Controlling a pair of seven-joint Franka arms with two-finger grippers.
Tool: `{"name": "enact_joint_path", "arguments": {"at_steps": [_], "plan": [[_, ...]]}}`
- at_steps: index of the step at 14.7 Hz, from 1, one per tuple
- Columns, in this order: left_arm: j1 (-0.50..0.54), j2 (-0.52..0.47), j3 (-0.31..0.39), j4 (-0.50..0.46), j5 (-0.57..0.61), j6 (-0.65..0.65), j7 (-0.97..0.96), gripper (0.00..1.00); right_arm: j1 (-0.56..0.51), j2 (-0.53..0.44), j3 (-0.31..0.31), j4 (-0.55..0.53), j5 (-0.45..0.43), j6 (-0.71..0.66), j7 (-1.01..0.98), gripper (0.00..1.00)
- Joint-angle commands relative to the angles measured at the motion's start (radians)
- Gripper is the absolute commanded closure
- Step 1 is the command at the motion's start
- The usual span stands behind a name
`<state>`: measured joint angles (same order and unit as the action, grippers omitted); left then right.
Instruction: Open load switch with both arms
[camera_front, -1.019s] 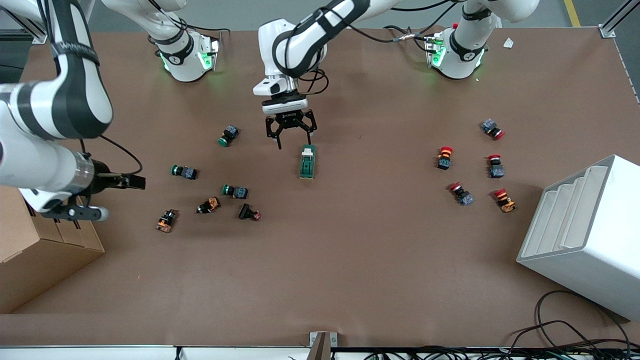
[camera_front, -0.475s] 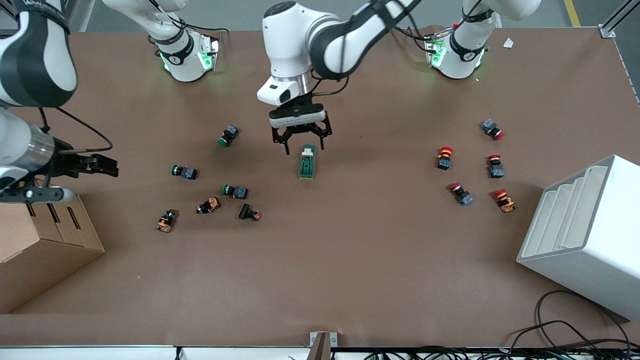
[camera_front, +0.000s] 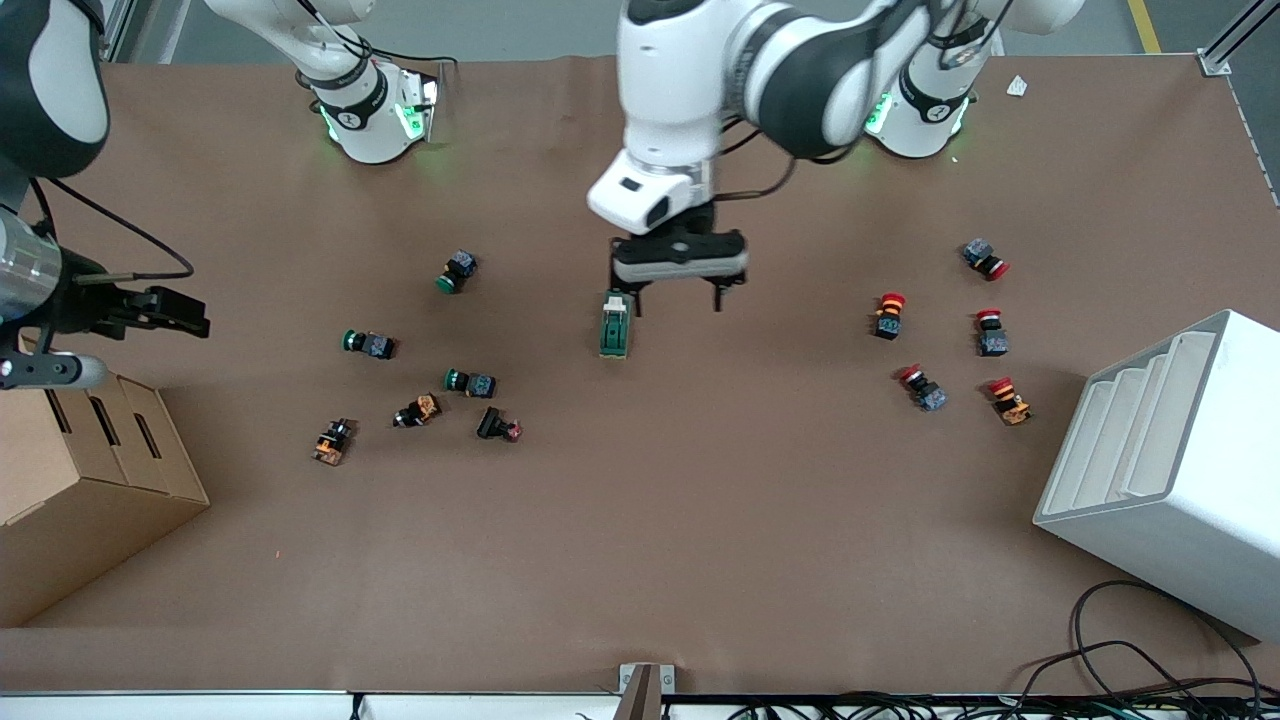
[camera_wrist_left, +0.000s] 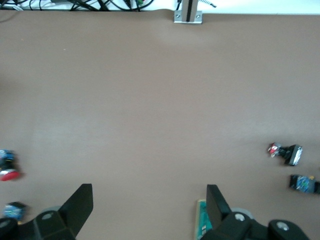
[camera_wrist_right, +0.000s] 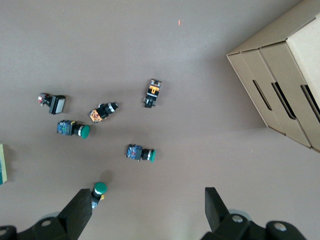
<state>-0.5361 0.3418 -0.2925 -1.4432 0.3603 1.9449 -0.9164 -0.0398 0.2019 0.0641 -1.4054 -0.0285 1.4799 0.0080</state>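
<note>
The load switch (camera_front: 614, 327) is a dark-green block with a white handle end, lying mid-table; the handle end points toward the arms' bases. My left gripper (camera_front: 679, 303) hangs open high above the table, off to the side of that handle end, toward the left arm's end of the table, and both fingers are well clear of the switch. The left wrist view shows the load switch (camera_wrist_left: 202, 225) outside the open left gripper (camera_wrist_left: 148, 202), next to one finger (camera_wrist_left: 216, 202). My right gripper (camera_front: 192, 313) is open and empty, up over the right arm's end of the table. In its wrist view the right gripper (camera_wrist_right: 147, 206) has a green push-button just inside one finger.
Green and orange push-buttons (camera_front: 470, 382) are scattered toward the right arm's end, one of them (camera_wrist_right: 98, 190) by a right finger. Red push-buttons (camera_front: 888, 315) lie toward the left arm's end. A white rack (camera_front: 1170, 470) and a cardboard box (camera_front: 80, 490) stand at the table's ends.
The left gripper has slid from over the switch's handle end toward the left arm's end and risen. The right gripper has drawn back toward the cardboard box side.
</note>
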Motion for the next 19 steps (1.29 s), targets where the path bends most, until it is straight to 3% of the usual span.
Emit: {"name": "enact_joint_path", "arguments": {"at_steps": [1, 6, 11, 13, 15, 19], "plan": [[0.088, -0.015, -0.011, 0.058, -0.092, -0.119, 0.196, 0.0, -0.012, 0.002, 0.019, 0.02, -0.013, -0.029, -0.005, 0.0], [0.278, -0.098, -0.01, 0.067, -0.21, -0.25, 0.491, 0.0, -0.005, -0.001, 0.025, 0.011, 0.005, -0.078, -0.008, 0.0], [0.419, -0.147, -0.005, 0.067, -0.225, -0.305, 0.66, 0.0, -0.011, -0.03, 0.019, -0.023, 0.019, -0.081, -0.01, 0.0], [0.433, -0.165, -0.002, 0.067, -0.231, -0.311, 0.679, 0.0, 0.015, -0.033, -0.004, -0.024, 0.021, -0.082, -0.01, 0.0], [0.461, -0.175, -0.002, 0.067, -0.231, -0.362, 0.68, 0.0, 0.084, -0.061, -0.077, -0.052, 0.021, -0.072, -0.011, 0.0], [0.456, -0.234, 0.062, 0.046, -0.25, -0.424, 0.744, 0.0, 0.087, -0.14, -0.084, -0.131, 0.021, -0.04, -0.013, 0.0]]}}
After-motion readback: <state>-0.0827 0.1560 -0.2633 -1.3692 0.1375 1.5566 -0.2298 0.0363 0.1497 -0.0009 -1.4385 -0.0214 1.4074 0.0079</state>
